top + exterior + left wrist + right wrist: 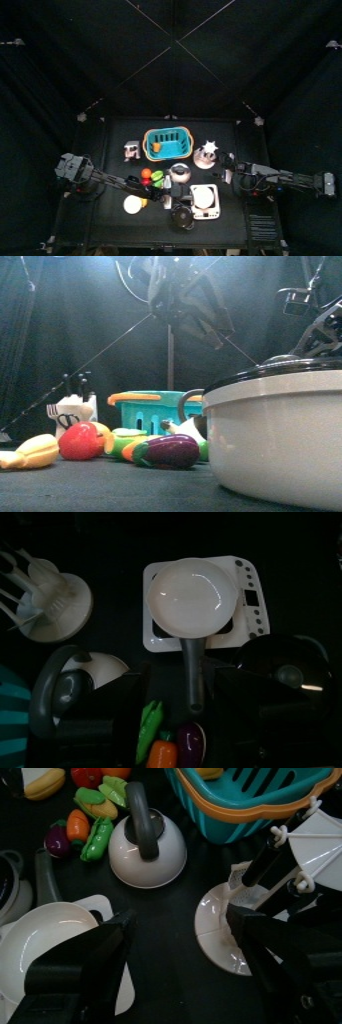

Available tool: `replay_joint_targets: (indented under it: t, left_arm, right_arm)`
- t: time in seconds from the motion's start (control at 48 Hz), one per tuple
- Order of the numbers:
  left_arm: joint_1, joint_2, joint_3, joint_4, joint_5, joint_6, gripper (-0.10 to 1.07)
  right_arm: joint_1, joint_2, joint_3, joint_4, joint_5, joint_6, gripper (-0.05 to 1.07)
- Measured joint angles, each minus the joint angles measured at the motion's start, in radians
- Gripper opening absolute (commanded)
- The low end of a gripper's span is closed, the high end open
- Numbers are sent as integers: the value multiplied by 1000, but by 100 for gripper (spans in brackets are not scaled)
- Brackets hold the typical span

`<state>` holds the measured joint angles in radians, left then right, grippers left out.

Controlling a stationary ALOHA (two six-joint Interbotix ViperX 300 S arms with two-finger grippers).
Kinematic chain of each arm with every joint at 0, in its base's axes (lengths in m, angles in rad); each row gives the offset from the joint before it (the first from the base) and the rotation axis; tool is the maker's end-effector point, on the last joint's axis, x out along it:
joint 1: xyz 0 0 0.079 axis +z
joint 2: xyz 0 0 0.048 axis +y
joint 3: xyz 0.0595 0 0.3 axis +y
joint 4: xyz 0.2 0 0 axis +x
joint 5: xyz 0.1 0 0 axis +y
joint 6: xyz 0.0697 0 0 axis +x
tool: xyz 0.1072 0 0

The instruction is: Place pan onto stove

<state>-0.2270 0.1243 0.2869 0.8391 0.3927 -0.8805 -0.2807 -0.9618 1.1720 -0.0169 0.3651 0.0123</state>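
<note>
Pan (195,598) sits on stove (251,604), handle (195,677) trailing toward 6 o'clock, kettle (70,684) at 8. Left end effector seen in its wrist view, wide open, empty. Right end effector (171,946) open, empty. Placement looks done; retreat straight up, clear of handle.

1. Gleaming glossy and smooth like glazed plastic: the white pan (191,596), with a matt dark handle.
2. Looking matt, moulded white plastic: the stove (254,604).
3. Shining softly as smooth plastic: the kettle (144,852).
4. Showing ribbed, satin teal plastic: the basket (251,798).
5. Glinting as waxy, glossy plastic: the toy vegetables (150,446).
6. Lying matt and dark: the table (227,225).
</note>
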Motion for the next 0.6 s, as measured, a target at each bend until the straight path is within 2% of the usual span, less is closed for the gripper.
replay_joint_targets:
  t: [0.25, 0.604]
  left_arm:
    - [18, -77, 86, 0, -77, -32, 83]
    - [126, -150, 249, -6, -302, -77, 83]
  right_arm:
    - [0, -2, 2, -3, -2, -6, 101]
    - [0, -2, 0, -12, -17, -5, 101]
